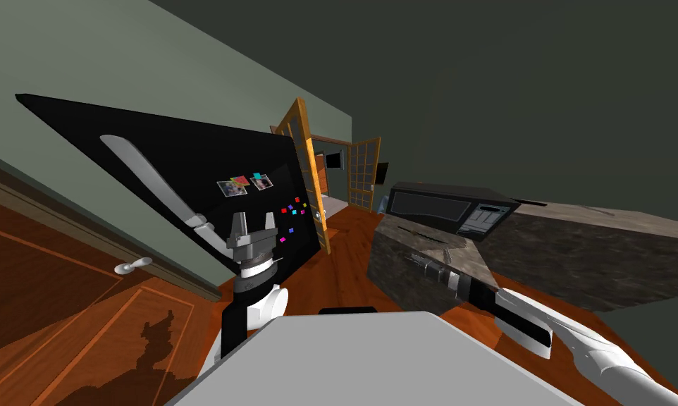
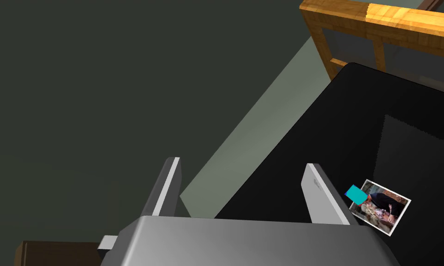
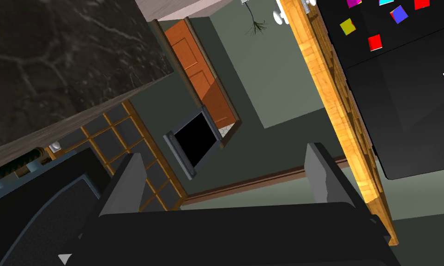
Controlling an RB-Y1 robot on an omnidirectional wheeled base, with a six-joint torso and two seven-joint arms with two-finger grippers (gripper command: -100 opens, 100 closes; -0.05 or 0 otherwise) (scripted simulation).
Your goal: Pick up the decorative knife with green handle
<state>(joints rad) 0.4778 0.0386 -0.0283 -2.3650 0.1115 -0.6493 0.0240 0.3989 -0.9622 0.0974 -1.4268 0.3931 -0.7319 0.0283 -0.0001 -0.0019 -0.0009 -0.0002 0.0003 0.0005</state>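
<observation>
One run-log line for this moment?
left end effector: open, before black fridge | right end effector: open, at marble counter | held: nothing

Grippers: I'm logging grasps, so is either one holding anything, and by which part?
Nothing is held: the left gripper and the right gripper both stand open and empty.

Grey-green walls (image 1: 119, 56) all around, and a big black fridge (image 1: 154, 155) leans across the left, dotted with photos (image 1: 242, 185) and bright magnets (image 1: 292, 208). Beyond it, wooden-framed glass doors (image 1: 309, 162) stand open over a reddish wooden floor (image 1: 344, 268). Over on the right, a dark marbled counter (image 1: 577, 254) carries a black microwave (image 1: 443, 206).
</observation>
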